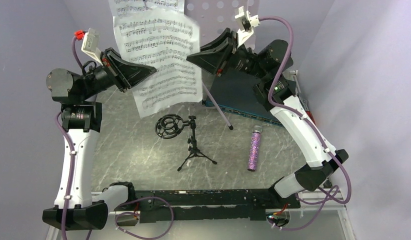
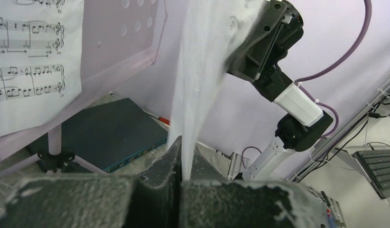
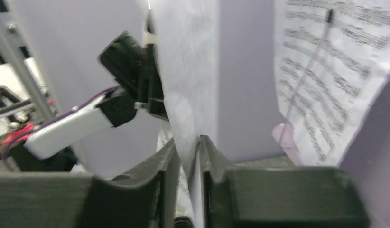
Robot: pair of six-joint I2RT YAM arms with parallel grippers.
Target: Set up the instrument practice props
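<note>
A white sheet-music page (image 1: 163, 60) hangs in the air above the table, between both grippers. My left gripper (image 1: 151, 71) is shut on its left edge; in the left wrist view the page (image 2: 198, 71) stands edge-on in the closed jaws (image 2: 186, 142). My right gripper (image 1: 190, 58) is slightly open around its right edge, and the page (image 3: 188, 71) rises between the fingers (image 3: 187, 142). A second page (image 1: 143, 7) rests on the lilac perforated music stand (image 1: 218, 10). The glittery purple microphone (image 1: 255, 149) and the black tripod with ring mount (image 1: 191, 142) lie on the table.
A flat dark teal box (image 1: 238, 95) lies at the back right under the right arm, and it shows in the left wrist view (image 2: 107, 133). A leg of the stand's tripod (image 1: 218, 110) reaches down past the box. Lilac walls close in the back and sides.
</note>
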